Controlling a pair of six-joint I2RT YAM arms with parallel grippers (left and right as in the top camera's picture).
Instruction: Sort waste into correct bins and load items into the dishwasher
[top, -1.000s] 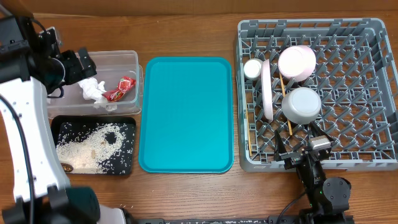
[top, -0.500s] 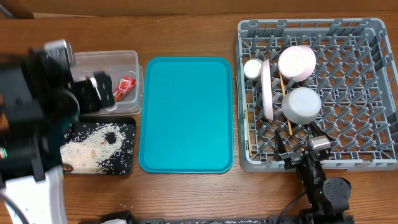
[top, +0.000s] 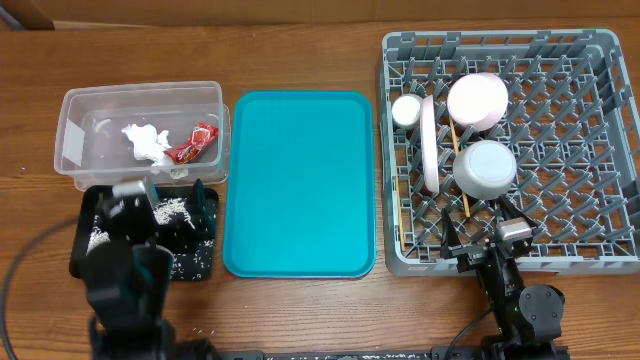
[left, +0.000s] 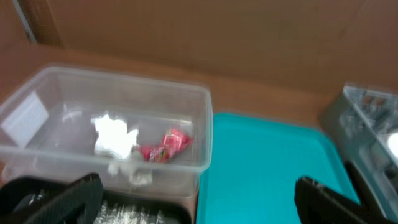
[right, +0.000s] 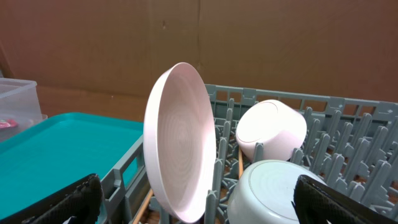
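Observation:
The clear tub (top: 75, 150) holds a crumpled white tissue (top: 146, 142) and a red wrapper (top: 194, 142). They also show in the left wrist view: tub (left: 37, 106), tissue (left: 114, 135), wrapper (left: 165, 145). The black tray (top: 205, 262) holds rice grains (top: 172, 207). My left gripper (top: 160, 212) (left: 198, 202) is open and empty above the black tray. The grey rack (top: 500, 40) holds the pink plate (top: 430, 140) (right: 177, 143), pink bowl (top: 477, 100) (right: 272, 127), white bowl (top: 485, 168) (right: 273, 190), cream cup (top: 406, 110) and a chopstick (top: 461, 195). My right gripper (top: 493, 243) (right: 198, 208) is open and empty at the rack's front edge.
A large teal serving tray (top: 300, 180) lies between the bins and the rack, with nothing on it. It also shows in the left wrist view (left: 267, 168) and the right wrist view (right: 56, 143). A brown wall stands behind the table.
My left arm has swung from the clear tub down toward the front and now hangs over the black tray. The tub's contents are uncovered. The right arm has not moved.

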